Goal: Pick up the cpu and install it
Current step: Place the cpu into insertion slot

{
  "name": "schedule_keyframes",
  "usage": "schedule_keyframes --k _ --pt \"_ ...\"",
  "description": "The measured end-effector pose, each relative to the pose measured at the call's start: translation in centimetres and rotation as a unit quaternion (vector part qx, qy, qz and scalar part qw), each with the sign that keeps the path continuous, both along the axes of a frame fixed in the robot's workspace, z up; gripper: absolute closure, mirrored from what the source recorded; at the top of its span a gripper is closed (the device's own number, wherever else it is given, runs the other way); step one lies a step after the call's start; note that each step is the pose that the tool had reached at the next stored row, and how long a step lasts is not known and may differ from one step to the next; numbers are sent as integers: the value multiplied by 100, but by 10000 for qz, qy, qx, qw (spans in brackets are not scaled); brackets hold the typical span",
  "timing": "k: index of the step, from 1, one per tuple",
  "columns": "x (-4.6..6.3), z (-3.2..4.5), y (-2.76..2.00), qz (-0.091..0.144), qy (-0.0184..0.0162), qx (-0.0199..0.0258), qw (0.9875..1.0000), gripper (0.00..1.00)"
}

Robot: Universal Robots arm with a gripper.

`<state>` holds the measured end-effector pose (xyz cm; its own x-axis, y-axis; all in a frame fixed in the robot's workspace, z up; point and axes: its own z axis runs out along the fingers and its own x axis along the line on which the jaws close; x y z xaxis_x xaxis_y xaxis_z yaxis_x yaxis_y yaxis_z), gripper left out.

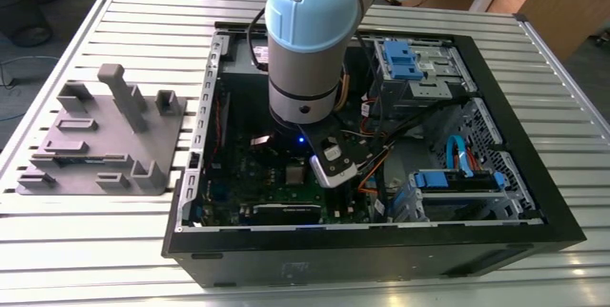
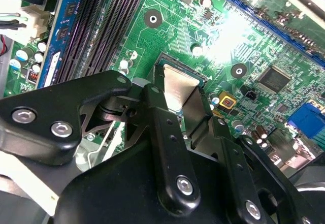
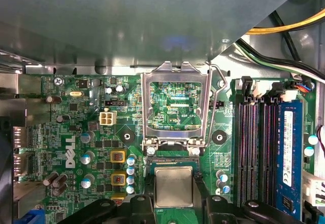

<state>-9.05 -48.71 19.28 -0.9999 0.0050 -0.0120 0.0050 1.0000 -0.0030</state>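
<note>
Evidently the pick-up is behind it: the cpu (image 3: 173, 187) is off the grey tray (image 1: 96, 136) on the surface (image 1: 86, 243) and is down inside the open computer case (image 1: 533, 143), where the arm (image 1: 310, 36) reaches in. In the first wrist view the chip lies flat over the socket on the motherboard (image 3: 91, 132), directly beside the hinged socket frame (image 3: 175, 104), which stands flipped open with its hollow middle showing the board beneath. Whether the chip is fully seated or just above the contacts I cannot tell. The frame is not closed over it, so the install is not finished.

The end effector (image 3: 173, 179) is set narrow, one black finger along each of two opposite edges of the cpu and apparently touching them. In the second wrist view the fingers (image 2: 161, 107) frame the shiny metal top, so I judge the chip gripped, not released.
</note>
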Motion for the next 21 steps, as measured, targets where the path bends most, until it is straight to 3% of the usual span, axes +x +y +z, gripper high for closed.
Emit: schedule_keyframes --k 21 --pt "0 -9 0 0 0 0 10000 62"
